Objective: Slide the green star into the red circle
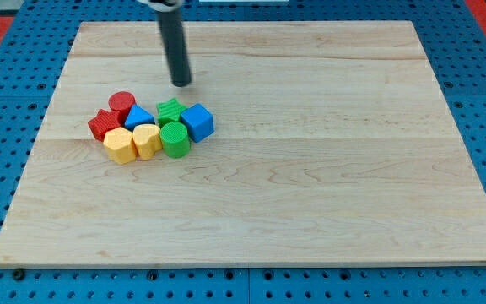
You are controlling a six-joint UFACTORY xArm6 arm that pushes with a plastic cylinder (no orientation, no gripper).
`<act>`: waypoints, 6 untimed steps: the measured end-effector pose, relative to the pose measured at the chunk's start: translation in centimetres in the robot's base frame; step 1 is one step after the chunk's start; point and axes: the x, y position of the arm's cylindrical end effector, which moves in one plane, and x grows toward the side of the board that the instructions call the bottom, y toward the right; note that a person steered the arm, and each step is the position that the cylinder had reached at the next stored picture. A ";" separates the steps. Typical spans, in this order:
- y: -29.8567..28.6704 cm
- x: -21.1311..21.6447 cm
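Observation:
The green star [170, 111] sits in a tight cluster at the board's left of centre, between a blue triangle [139, 117] on its left and a blue cube [197, 122] on its right. The red circle [122, 105] stands at the cluster's upper left, apart from the star with the blue triangle between them. My tip [181, 84] rests on the board just above and slightly right of the green star, with a small gap to it.
A red star [103, 125] lies at the cluster's far left. A yellow hexagon [120, 145] and a yellow heart [146, 140] line the bottom, with a green cylinder [175, 139] below the green star. The wooden board [310, 169] lies on a blue pegboard.

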 end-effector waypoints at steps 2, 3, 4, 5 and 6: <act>8.6 7.9; 5.0 6.8; 1.1 6.1; -1.2 5.6; -1.3 5.2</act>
